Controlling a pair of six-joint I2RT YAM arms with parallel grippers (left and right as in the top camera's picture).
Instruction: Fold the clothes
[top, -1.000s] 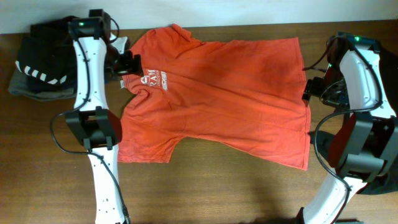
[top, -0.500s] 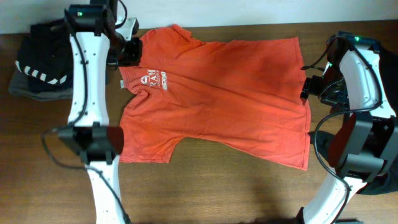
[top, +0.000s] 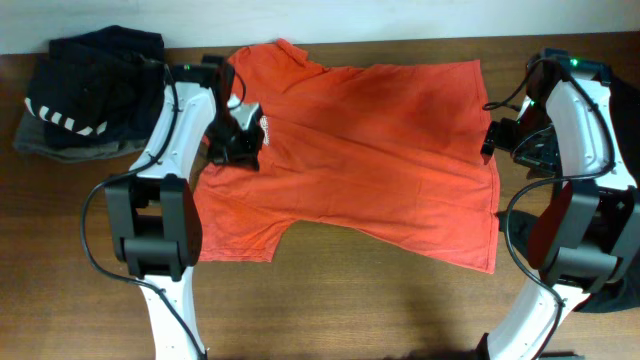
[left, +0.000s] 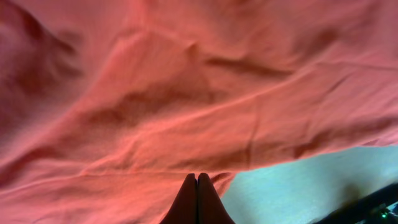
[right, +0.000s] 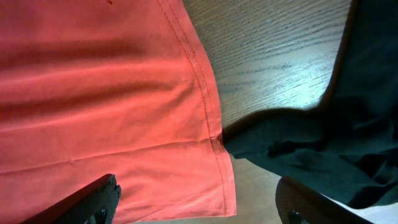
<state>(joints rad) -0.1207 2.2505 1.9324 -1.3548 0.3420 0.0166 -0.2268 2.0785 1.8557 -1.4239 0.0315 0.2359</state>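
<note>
The orange-red T-shirt (top: 380, 150) lies spread across the wooden table (top: 350, 310), neck end toward the left arm and hem (right: 202, 74) toward the right. One sleeve points at the far edge and the other at the near edge.

The left gripper (top: 240, 142) sits over the chest, just beside the white logo. In the left wrist view its fingertips (left: 189, 202) are pressed tightly together at the edge of raised cloth, with bare table showing past the fabric. It looks like a pinch on a fold of the shirt, probably taken there so the neck end can be carried over the body.

The right gripper (top: 497, 135) hangs over the hem with its jaws spread wide and nothing between them, likely placed to take that edge or pin it flat.

Room is uneven. Bare wood lies open along the near side, so a fold drawn that way meets nothing. A dark folded pile (top: 80, 100) sits close behind the left arm. A loose black garment (right: 311, 143) touches or nearly touches the hem's corner — whether it overlaps the cloth cannot be told — so a grab there risks catching the wrong fabric.
</note>
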